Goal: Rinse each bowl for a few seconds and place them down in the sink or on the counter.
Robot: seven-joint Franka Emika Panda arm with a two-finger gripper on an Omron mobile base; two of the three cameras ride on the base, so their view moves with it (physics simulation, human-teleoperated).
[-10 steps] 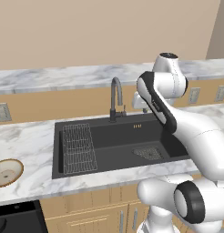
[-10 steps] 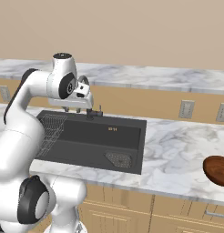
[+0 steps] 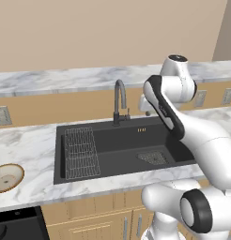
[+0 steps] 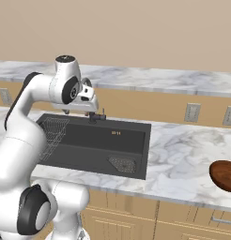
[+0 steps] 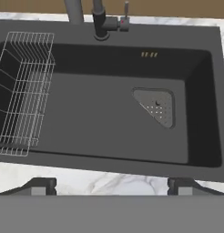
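- While the arm (image 3: 183, 126) rises from the base and bends over the right half of the sink (image 3: 118, 149), its hand sits high above the basin, near the tap (image 3: 119, 100), and looks down into it.
- The counter (image 4: 183, 157) runs along both sides of the sink, white marble with grey veins over light wooden cabinets (image 3: 108, 220).
- The sink is a wide black basin set into the counter; a wire rack (image 5: 20, 93) lies in its left part and a mesh drain (image 5: 157, 107) sits toward the right on the floor.
- The tan bowl (image 3: 7, 177) rests on the counter well to the left of the sink, upright, its speckled cream inside showing.
- The reddish-brown bowl (image 4: 224, 176) rests on the counter well to the right of the sink, at the edge of the right base view.
- The gripper (image 5: 112, 186) hangs spread wide, its two dark fingertips (image 5: 41, 185) far apart over the sink's near rim, holding nothing and touching nothing.
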